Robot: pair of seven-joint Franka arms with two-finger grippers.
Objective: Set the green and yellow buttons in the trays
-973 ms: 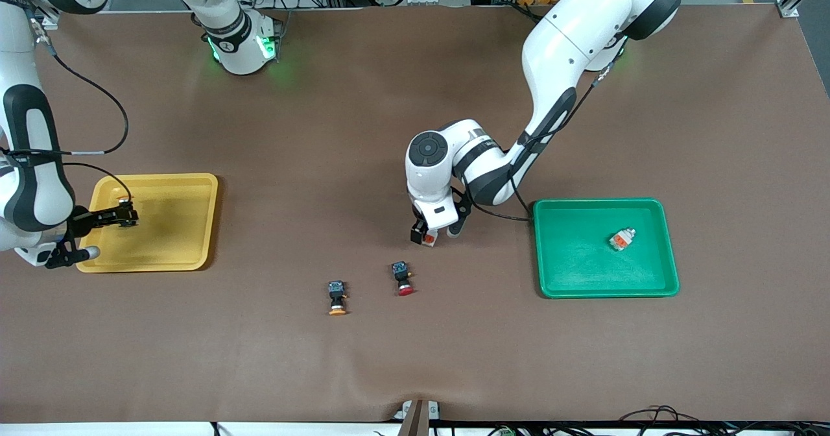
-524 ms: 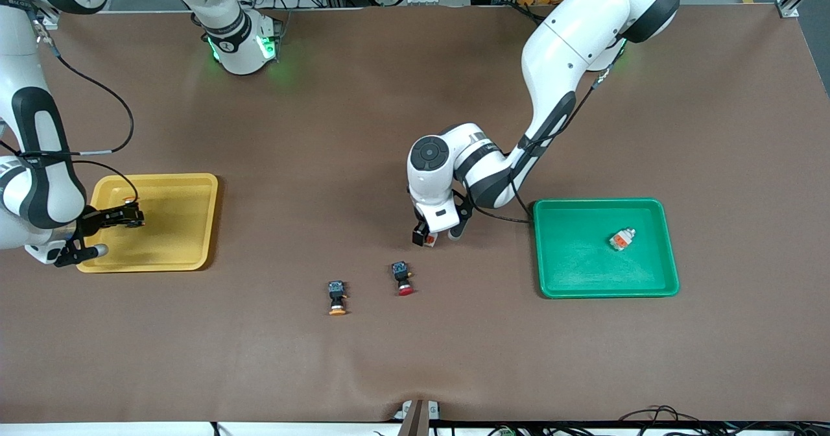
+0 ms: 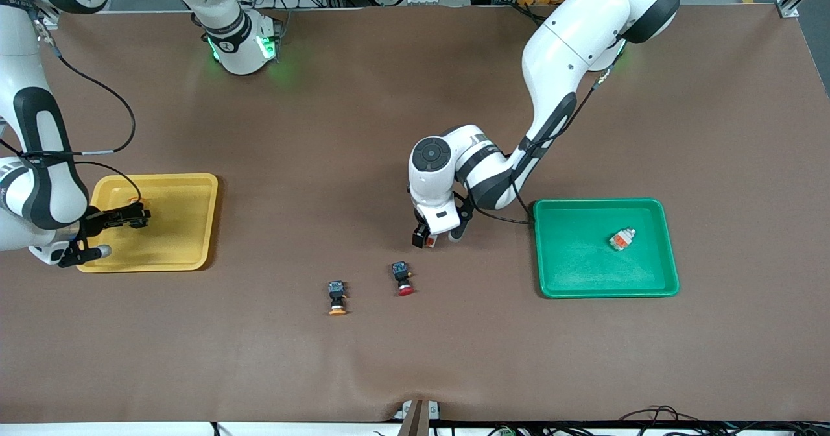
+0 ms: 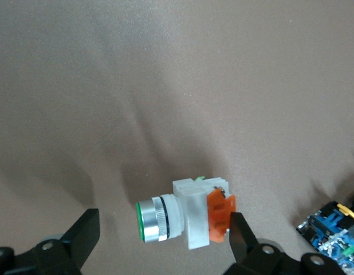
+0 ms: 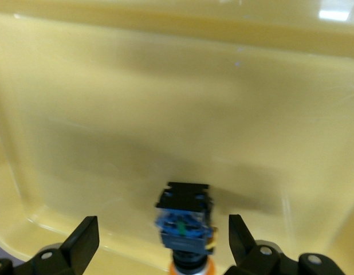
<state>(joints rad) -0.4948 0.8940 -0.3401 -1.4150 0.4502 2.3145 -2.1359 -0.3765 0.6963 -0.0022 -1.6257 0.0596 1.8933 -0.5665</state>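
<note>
Jaws of both grippers gape — right gripper around yellow-capped button, left gripper straddling white button.

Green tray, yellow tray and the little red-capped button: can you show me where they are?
green tray (image 3: 570,261): front view, on its bare floor.
yellow tray (image 3: 181,228): front view, on its bare floor.
red-capped button (image 3: 404,278): front view, on its body, lying on the table between the trays.

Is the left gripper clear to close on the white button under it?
Probably yes: the left gripper is open, one finger on either side of the white button on the mat, nothing between them.
</note>
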